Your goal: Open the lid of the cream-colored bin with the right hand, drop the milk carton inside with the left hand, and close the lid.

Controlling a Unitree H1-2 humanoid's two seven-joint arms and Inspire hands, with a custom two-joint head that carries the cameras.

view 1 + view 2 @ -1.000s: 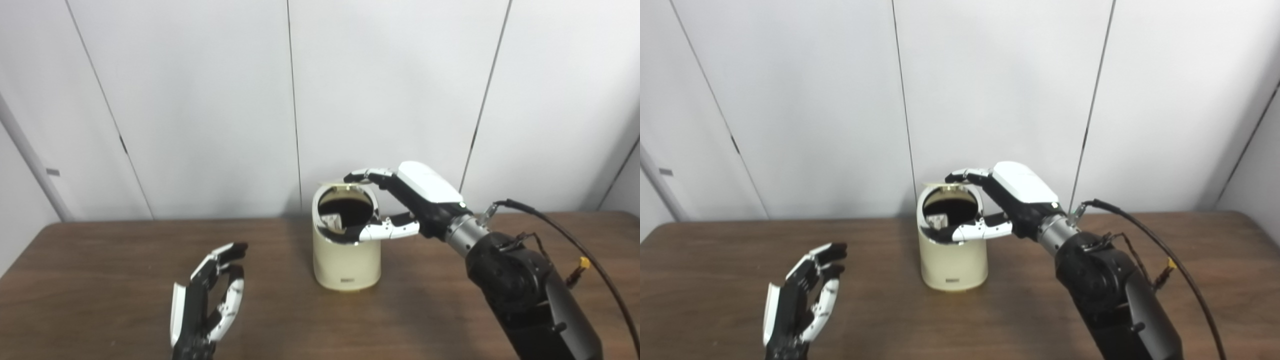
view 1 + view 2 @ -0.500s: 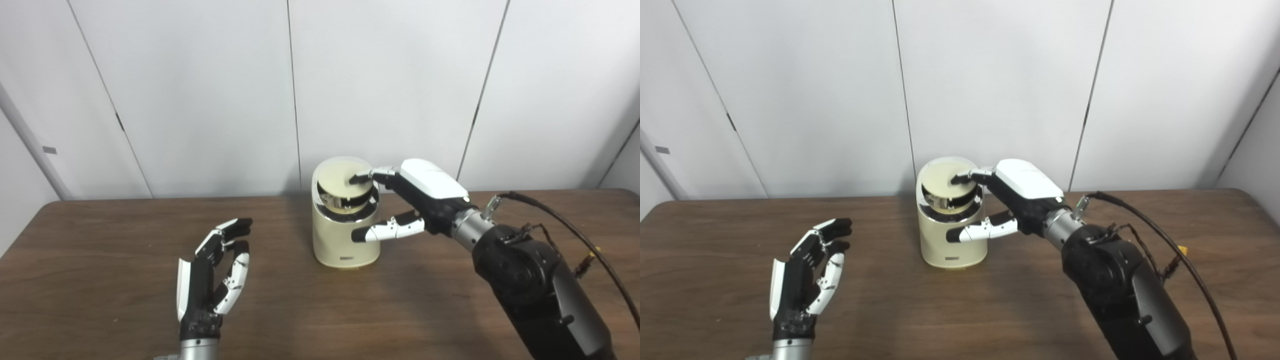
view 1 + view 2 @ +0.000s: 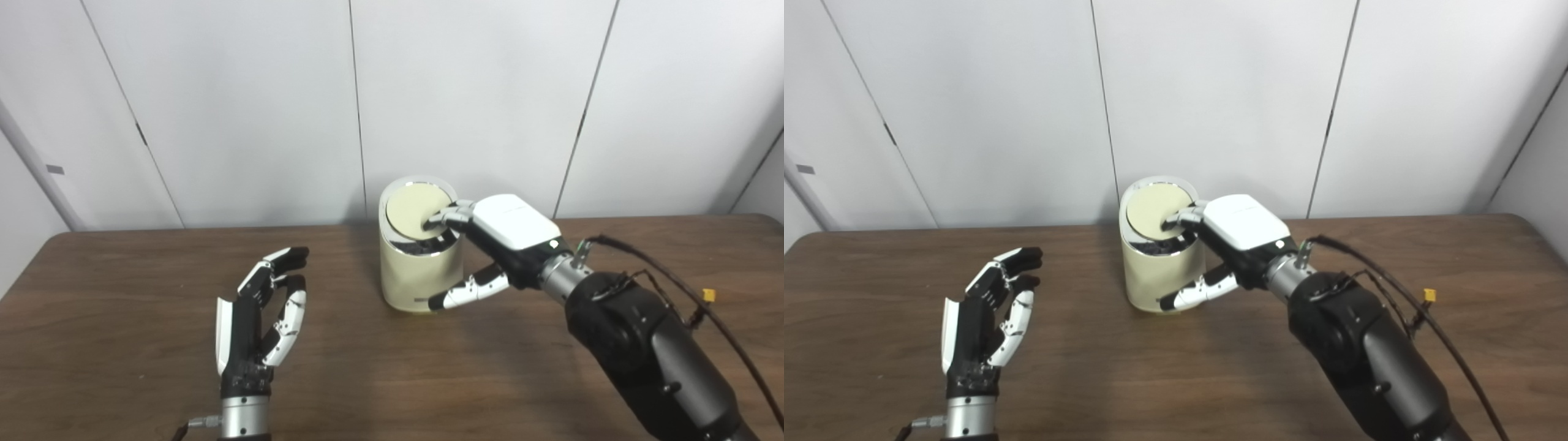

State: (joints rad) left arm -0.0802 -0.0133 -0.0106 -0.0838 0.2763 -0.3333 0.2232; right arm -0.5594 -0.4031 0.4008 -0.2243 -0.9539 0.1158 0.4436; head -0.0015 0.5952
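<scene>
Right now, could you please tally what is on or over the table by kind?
Cream-colored bin: 1
Bin lid, down on the bin: 1
Robot hands: 2, left hand and right hand
Milk cartons in view: 0
Total: 4

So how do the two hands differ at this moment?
The right hand reaches over the bin, fingertips pressing on its lid; the left hand touches nothing. The right hand lies palm down, the left stands upright above the table. Both hold nothing, fingers apart.
</scene>
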